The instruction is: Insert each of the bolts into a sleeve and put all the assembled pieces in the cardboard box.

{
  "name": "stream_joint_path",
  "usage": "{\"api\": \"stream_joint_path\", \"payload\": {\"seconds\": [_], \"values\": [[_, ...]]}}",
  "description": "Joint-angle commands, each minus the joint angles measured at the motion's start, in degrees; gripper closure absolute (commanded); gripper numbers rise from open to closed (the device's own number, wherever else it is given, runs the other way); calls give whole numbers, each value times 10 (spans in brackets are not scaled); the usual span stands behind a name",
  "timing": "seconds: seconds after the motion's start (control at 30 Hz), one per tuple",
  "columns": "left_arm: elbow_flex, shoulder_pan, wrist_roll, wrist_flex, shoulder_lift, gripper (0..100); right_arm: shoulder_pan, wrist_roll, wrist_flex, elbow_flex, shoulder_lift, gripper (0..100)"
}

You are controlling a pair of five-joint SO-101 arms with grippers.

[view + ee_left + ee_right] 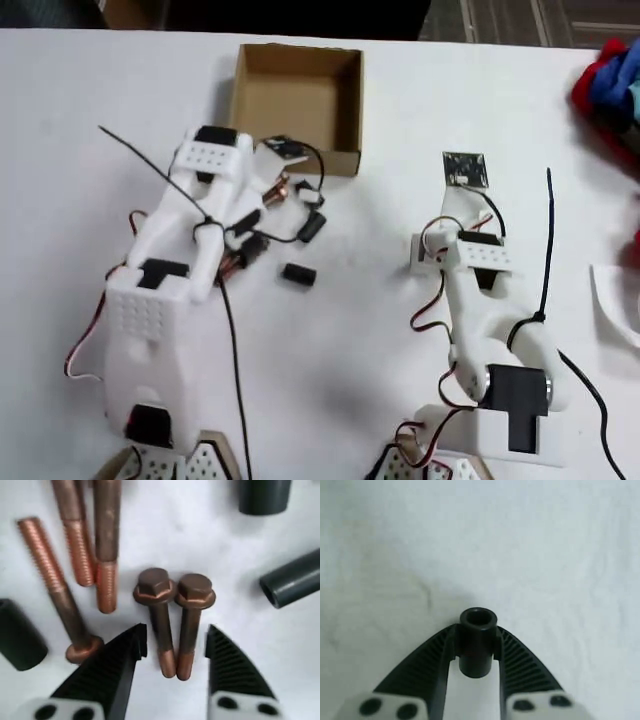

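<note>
My left gripper (176,636) is open and hangs low over a pair of copper bolts (160,625) lying side by side, whose threaded ends lie between its fingers. Three more bolts (75,535) are spread just beyond them. Dark sleeves (292,577) lie around the bolts, one (20,635) close beside a finger. My right gripper (477,652) is shut on a black sleeve (478,642) that points away from the wrist, its bore showing, over bare white table. The cardboard box (335,160) stands open at the back, just past the left arm (205,190).
Three loose sleeves (298,274) lie on the table between the arms. The right arm (480,300) sits right of centre with bare table ahead of it. A pile of coloured cloth (610,80) and a white curved object (615,300) occupy the right edge.
</note>
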Motion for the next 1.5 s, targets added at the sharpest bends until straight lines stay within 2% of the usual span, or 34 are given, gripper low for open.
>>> {"api": "stream_joint_path", "payload": {"seconds": [0.0,0.17,0.3,0.63,1.03,1.1,1.2,1.4,1.47], "values": [[-51,8,1,25,-12,780,-7,-4,-4,-3,-33,978],[-99,18,1,78,-10,801,-7,-4,-4,-3,-35,978],[-70,28,1,84,-4,801,-7,-4,-4,-3,-35,978],[49,45,1,-26,-5,801,-7,-4,-7,-3,-32,978],[57,42,25,-99,-4,804,-7,-4,-7,-3,-32,978],[55,42,25,-103,-4,844,-7,-4,-7,-3,-32,978],[57,42,25,-102,-4,981,-7,-4,-7,-3,-32,978],[52,45,25,-101,-8,974,-7,-4,-7,-3,-32,978],[46,47,46,-102,-12,975,-7,-4,-7,-3,-32,978]]}}
